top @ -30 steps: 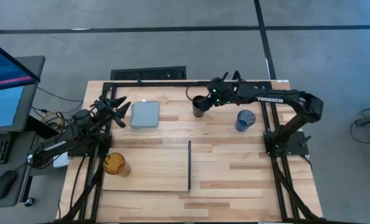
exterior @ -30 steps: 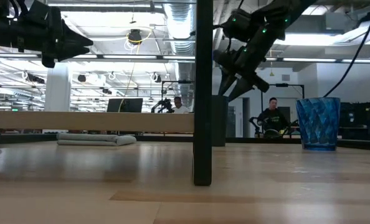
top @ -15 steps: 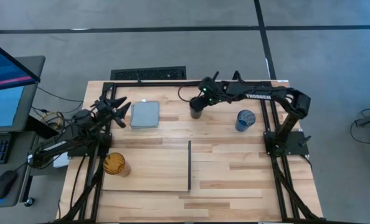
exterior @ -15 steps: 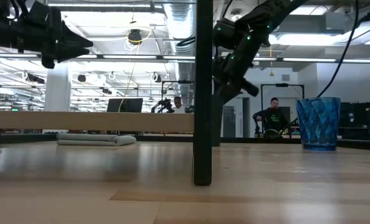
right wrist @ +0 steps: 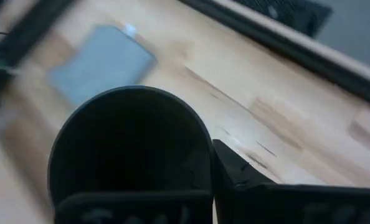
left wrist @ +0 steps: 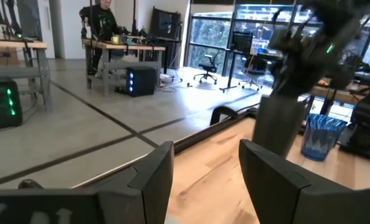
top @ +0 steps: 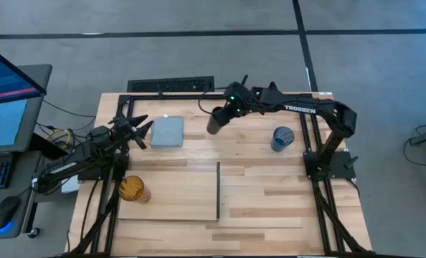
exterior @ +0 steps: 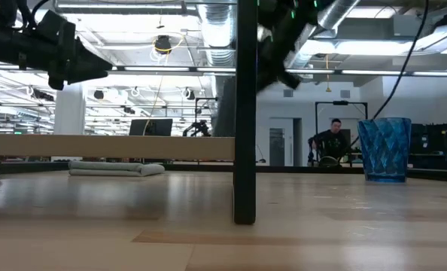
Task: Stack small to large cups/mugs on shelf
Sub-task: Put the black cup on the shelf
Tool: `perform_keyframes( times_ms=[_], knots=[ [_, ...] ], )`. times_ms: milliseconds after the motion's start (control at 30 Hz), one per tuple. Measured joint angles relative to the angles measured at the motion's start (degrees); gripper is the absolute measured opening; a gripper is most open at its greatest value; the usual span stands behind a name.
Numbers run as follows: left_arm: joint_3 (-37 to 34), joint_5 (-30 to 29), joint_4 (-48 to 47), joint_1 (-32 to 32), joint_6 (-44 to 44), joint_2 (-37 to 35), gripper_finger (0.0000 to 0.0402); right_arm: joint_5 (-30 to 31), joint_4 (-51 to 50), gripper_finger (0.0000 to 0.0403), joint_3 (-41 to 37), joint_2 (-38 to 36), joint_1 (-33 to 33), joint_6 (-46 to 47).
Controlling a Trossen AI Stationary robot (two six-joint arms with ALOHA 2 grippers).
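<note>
The black cup (top: pixel 215 122) hangs tilted above the worktop (top: pixel 270 193), gripped by the right tool (top: pixel 224 115) just right of the grey-blue pad (top: pixel 167 132); its dark mouth fills the right wrist view (right wrist: pixel 129 155). The blue cup (top: pixel 282 137) stands well right of the pad. The amber cup (top: pixel 133 189) sits on the shelf (top: pixel 173 192), on the pad's near side. The left tool (top: pixel 135 131), fingers part open and empty, hovers just left of the pad.

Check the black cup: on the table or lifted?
Lifted. The right gripper holds the black cup tilted in the air; the left wrist view shows it clear of the tabletop.
</note>
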Motion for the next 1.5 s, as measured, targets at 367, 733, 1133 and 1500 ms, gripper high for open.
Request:
perform_keyframes(
  times_ms=[367,733,1133,1500],
  knots=[
    [0.00,-0.04,0.04,0.02,4.03,0.00,0.0174,4.80,-11.79,0.0005,24.73,-0.02,11.51,-2.72],
    [0.00,-0.07,-0.33,0.01,6.81,0.00,0.0174,8.81,-1.91,0.0005,28.64,1.71,24.50,-2.23],
    [0.00,-0.30,-0.82,0.01,7.49,-0.02,0.0174,8.08,-2.42,0.0005,28.35,10.67,27.58,-1.84],
    [0.00,0.00,-2.99,0.00,7.20,-0.02,0.0174,6.93,-9.91,0.0005,28.29,14.28,26.88,-0.16]
  ],
)
